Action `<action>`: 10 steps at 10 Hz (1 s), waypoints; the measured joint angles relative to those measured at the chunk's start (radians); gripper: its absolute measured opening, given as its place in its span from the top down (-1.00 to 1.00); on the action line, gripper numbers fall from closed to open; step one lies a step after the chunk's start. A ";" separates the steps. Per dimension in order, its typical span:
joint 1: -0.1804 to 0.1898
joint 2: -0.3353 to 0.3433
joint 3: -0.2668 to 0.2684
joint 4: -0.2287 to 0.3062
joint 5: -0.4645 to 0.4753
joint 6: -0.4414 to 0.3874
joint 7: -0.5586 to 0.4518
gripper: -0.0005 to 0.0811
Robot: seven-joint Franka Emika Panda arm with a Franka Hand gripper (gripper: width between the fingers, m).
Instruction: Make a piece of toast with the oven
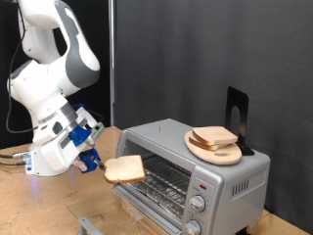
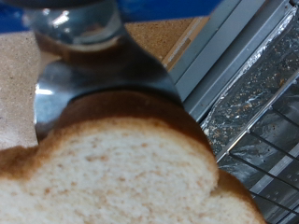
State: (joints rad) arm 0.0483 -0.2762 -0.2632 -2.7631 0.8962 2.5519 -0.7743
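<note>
Beige piece of toast [image 1: 124, 169] | in hand [image 1: 98, 163] | before oven [image 1: 186, 168]

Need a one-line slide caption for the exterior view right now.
Gripper holds a piece of toast at the open front of the oven.

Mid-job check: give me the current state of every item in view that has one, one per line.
gripper: opening around the piece of toast, at the oven's open front.
piece of toast: held in the air, roughly flat, not yet on the rack.
oven: door open, wire rack bare.
round board: on the oven's top, carrying more bread slices.
</note>
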 joint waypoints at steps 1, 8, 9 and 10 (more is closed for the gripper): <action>-0.003 0.001 0.000 -0.001 -0.023 -0.010 0.003 -0.13; 0.022 0.092 0.021 0.072 -0.079 -0.017 -0.048 -0.13; 0.037 0.112 0.039 0.084 -0.080 -0.005 -0.048 -0.13; 0.051 0.136 0.064 0.094 -0.087 0.016 -0.045 -0.13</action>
State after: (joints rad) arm 0.0997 -0.1403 -0.1994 -2.6691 0.8094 2.5683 -0.8194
